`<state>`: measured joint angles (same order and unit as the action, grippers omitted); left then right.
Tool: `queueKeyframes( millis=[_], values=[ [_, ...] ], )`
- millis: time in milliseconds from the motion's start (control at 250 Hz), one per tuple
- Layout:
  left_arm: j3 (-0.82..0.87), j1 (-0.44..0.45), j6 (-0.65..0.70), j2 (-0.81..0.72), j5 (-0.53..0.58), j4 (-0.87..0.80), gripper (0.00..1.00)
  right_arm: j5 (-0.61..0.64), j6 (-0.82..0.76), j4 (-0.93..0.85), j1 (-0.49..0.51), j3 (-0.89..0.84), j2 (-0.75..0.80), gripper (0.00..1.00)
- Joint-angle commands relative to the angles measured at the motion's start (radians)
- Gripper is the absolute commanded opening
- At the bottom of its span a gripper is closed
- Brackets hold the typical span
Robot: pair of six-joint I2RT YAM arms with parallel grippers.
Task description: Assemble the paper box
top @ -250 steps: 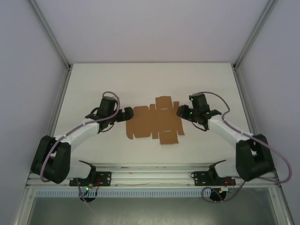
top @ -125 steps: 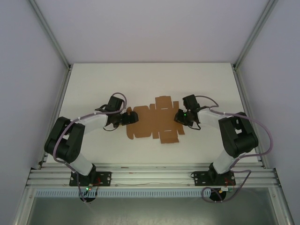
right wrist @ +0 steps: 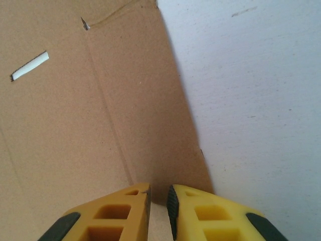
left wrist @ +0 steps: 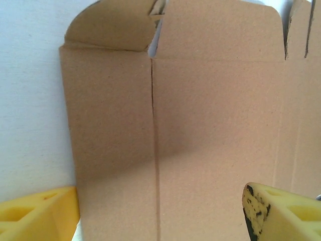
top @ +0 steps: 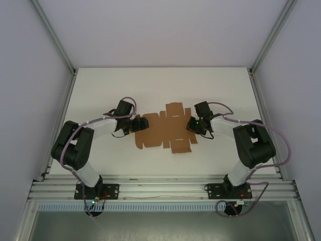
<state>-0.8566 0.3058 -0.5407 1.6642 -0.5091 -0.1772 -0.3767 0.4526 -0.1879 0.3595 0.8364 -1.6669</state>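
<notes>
Lying on the table (top: 103, 85) is a plain brown paper box (top: 163, 131)

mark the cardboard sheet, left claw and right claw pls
cardboard sheet (top: 163, 131), overhead view, on its flat middle panel.
left claw (left wrist: 160, 203), left wrist view, midway between its two yellow fingertips.
right claw (right wrist: 158, 198), right wrist view, the narrow gap between its fingertips.
</notes>
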Motion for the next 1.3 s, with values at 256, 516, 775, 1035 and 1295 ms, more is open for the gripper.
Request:
queueKeyframes(
  millis=[256, 516, 775, 1035, 1295],
  values=[
    [0.066, 0.041, -0.124, -0.115, -0.242, 0.307, 0.74, 0.112, 0.012, -0.111, 0.001, -0.044, -0.056, 0.2],
    [0.118, 0.042, -0.133, -0.222, -0.212, 0.387, 0.73, 0.098, 0.015, -0.087, 0.002, -0.049, -0.045, 0.2],
    [0.007, 0.087, -0.016, -0.155, -0.05, 0.157, 0.37, 0.086, 0.016, -0.071, 0.002, -0.048, -0.035, 0.21],
    [-0.021, 0.092, -0.017, -0.23, -0.109, 0.181, 0.0, 0.08, -0.074, -0.148, -0.009, -0.009, 0.168, 0.37],
    [-0.035, 0.09, -0.002, -0.463, -0.246, 0.269, 0.0, -0.217, -0.199, -0.142, -0.164, -0.015, 0.547, 0.85]
  ],
)
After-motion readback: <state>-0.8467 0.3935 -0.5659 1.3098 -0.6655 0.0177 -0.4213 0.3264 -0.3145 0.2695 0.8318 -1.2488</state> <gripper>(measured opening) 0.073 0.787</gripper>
